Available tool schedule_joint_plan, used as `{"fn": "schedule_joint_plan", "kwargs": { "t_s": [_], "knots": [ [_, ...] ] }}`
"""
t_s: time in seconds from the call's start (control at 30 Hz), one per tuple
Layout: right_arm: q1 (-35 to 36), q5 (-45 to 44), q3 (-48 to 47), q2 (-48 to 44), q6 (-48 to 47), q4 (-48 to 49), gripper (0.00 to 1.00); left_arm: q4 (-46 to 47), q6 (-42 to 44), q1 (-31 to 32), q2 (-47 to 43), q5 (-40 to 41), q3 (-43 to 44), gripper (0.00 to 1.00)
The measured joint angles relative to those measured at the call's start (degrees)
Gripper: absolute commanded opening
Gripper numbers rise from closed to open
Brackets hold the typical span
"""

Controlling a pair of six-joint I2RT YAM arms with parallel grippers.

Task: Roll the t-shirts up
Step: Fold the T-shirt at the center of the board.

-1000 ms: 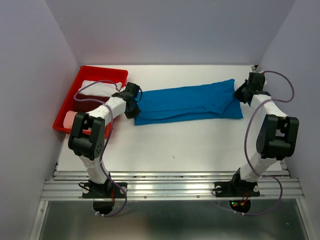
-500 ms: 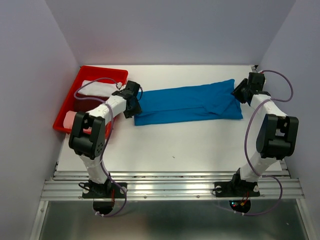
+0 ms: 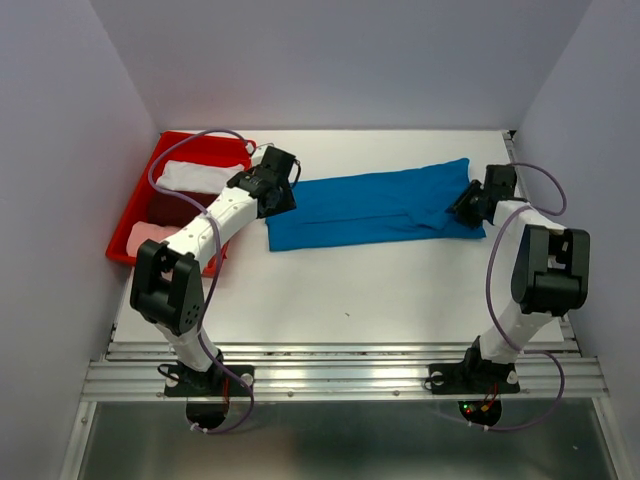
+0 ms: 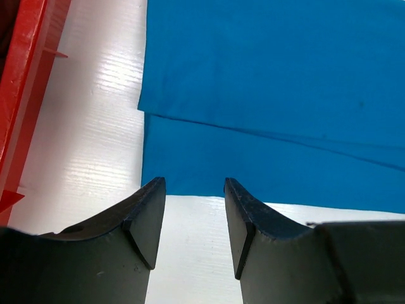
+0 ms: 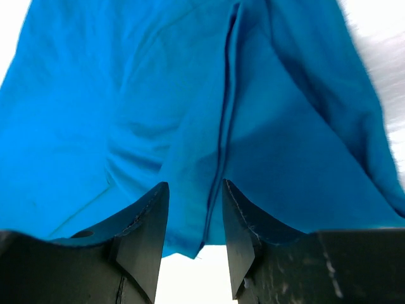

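left gripper apart, empty; blue shirt edge just past its fingertips. right gripper apart over shirt's end, maybe touching.

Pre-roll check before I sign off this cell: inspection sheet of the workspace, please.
Surface: white table, one small dark speck near the front.
Job's things: blue t-shirt folded into a long flat strip, not rolled; white t-shirt, maroon t-shirt and pink t-shirt in the red tray.
Clutter: nothing seen.
Grippers: left gripper open at the strip's left end; right gripper open at its right end; neither holds cloth.
Cables: left purple cable loops over the tray; right purple cable loops beside its arm.
Surroundings: pale walls; metal rail in front.
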State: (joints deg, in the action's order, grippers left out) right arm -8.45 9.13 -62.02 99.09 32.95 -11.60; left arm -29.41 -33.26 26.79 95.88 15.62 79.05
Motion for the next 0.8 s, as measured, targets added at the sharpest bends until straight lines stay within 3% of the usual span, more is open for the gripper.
{"fn": "schedule_joint_plan", "kwargs": {
  "t_s": [0.33,0.6,0.8],
  "knots": [
    [0.7,1.4,-0.2,4.5,-0.1,0.5,0.43,-0.7,0.0,0.0,0.0,-0.2,-0.4,0.53],
    [0.9,1.5,-0.4,4.5,0.3,1.6,0.12,-0.7,0.0,0.0,0.0,-0.2,-0.4,0.53],
    [1.7,1.4,-2.2,4.5,1.0,1.9,0.06,-0.9,0.0,0.1,0.0,-0.2,-0.4,0.53]
  ]
}}
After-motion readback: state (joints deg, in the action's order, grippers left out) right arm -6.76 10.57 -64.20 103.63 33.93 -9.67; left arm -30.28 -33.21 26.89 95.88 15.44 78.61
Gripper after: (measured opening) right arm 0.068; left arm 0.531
